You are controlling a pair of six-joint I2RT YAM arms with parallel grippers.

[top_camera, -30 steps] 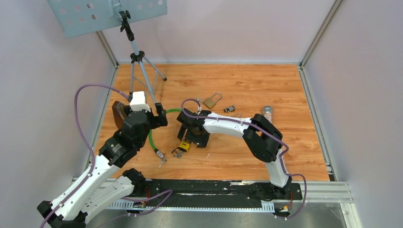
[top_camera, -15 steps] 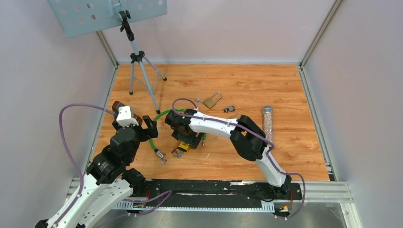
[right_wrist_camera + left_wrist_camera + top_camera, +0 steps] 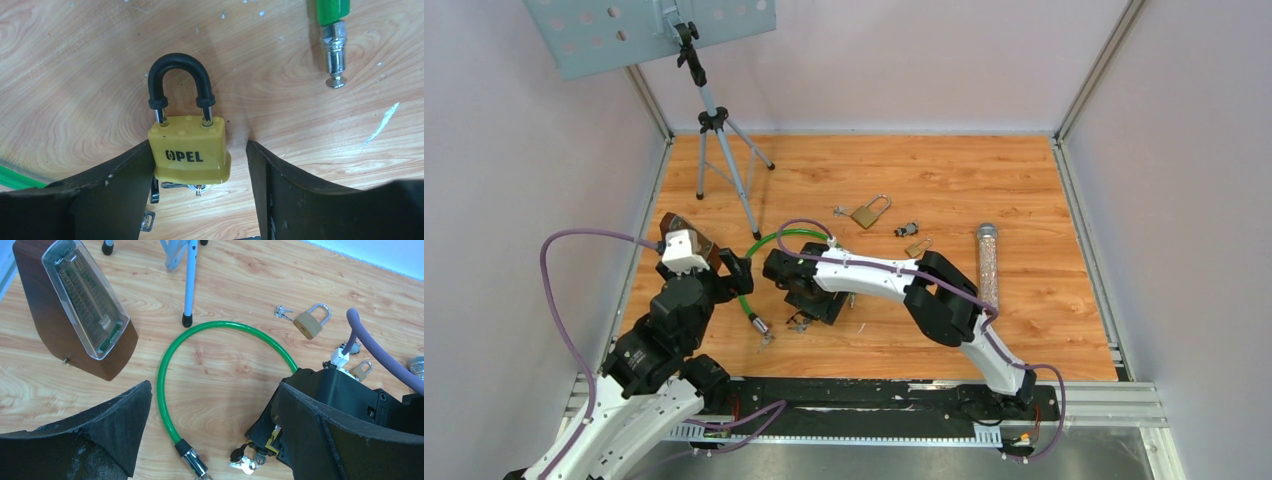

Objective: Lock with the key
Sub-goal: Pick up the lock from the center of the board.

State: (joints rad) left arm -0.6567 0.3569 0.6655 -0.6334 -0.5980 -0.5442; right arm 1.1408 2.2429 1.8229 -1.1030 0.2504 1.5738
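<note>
On the wood-grain worktop (image 3: 1024, 170), toward its near edge and left of the middle, the right gripper (image 3: 200, 150) straddles a yellow block-shaped padlock (image 3: 189, 147) with a black-sleeved steel shackle (image 3: 175, 61). Its jaws are open: one touches the padlock's left flank, while the other stands clear of the right flank with bare wood between them. A small bunch of silver keys (image 3: 244, 465) pokes out from under the padlock's base; whether one already sits in the keyway cannot be told. Nor can it be told whether the shackle is pushed fully home.

The left gripper (image 3: 214, 390) hovers near the worktop's left edge, jaws spread wide and empty. It looks down on a green plastic-coated cable loop (image 3: 222, 323) lying just beside the padlock.

The step in hand appears to be pinning the lock body so that the key can be worked. Done well, the jaws would close squarely on the two flat flanks, low enough to clear the shackle. They would also need to stay off the keys, leaving the key head free for the other arm. The casing looks smooth, so a firm, centred hold would likely be needed to stop it twisting under the turn.

Black capitals on the padlock's face read "OPEL", the first letter drawn as a ringed emblem. No other writing is legible.
</note>
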